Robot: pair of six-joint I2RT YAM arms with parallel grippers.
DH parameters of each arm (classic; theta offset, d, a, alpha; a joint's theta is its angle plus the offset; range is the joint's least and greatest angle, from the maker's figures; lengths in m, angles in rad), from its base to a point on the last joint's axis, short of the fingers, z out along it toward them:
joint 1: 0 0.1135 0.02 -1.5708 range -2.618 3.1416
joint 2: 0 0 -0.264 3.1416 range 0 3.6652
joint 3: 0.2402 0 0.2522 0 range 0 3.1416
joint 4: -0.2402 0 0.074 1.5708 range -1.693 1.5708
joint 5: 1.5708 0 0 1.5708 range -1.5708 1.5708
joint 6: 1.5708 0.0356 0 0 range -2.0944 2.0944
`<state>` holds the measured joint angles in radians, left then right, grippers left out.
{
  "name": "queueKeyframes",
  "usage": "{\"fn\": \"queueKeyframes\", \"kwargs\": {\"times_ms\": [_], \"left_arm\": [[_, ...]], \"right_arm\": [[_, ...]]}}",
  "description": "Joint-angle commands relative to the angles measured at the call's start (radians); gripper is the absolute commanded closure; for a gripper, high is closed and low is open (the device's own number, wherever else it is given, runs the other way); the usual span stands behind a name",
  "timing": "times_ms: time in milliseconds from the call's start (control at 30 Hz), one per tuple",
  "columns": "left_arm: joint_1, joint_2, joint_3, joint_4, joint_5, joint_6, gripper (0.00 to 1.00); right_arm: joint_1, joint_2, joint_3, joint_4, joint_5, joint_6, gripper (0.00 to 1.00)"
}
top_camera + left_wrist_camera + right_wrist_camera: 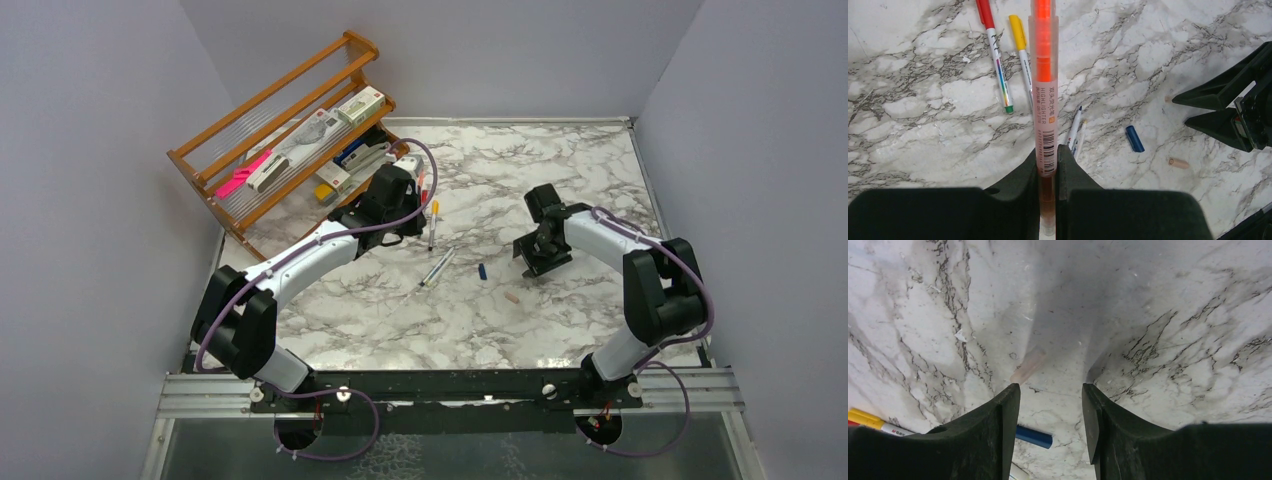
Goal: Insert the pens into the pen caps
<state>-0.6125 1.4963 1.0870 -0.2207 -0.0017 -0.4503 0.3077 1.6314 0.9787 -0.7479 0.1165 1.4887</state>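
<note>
The left hand [1048,156] is closed on the orange pen [1043,75]. It grips the barrel near one end, and the rest of the pen projects straight out beyond the fingertips.

The right hand [1050,390] stands part open, with nothing between its fingers and its fingertips low over the table [1173,315].

Positions are given from the blue cap [482,271], which lies on the table between the two hands:
- The right hand is just to its right.
- One pale pink cap [1028,366] lies just past the right hand's fingertip.
- A second pale cap [511,297] lies near the blue cap, on the side toward the arm bases.
- Two uncapped pens [438,267] lie side by side just to its left.
- A yellow-capped pen [433,222] and a red-capped pen [993,50] lie farther left and back, beside the left hand.
- A wooden rack [290,130] stands well apart at the back left.
</note>
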Motion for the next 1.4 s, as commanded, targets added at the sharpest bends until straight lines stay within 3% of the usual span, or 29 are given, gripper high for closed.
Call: {"fn": "queueKeyframes", "kwargs": {"times_ms": [0, 1033, 1200, 1367], "left_arm": [[0.005, -0.01, 0.003, -0.027, 0.006, 0.04, 1.0], [0.024, -0.016, -0.01, -0.026, -0.021, 0.038, 1.0], [0.027, -0.01, -0.004, -0.027, -0.021, 0.042, 1.0], [0.031, -0.005, 0.0, -0.025, -0.025, 0.044, 1.0]], "right_arm": [[0.004, 0.018, -0.015, 0.024, 0.025, 0.072, 0.52], [-0.029, 0.079, 0.072, 0.09, 0.041, 0.094, 0.54], [-0.031, 0.147, 0.19, 0.037, 0.075, -0.011, 0.55], [-0.03, 0.299, 0.414, -0.17, 0.13, -0.125, 0.59]]}}
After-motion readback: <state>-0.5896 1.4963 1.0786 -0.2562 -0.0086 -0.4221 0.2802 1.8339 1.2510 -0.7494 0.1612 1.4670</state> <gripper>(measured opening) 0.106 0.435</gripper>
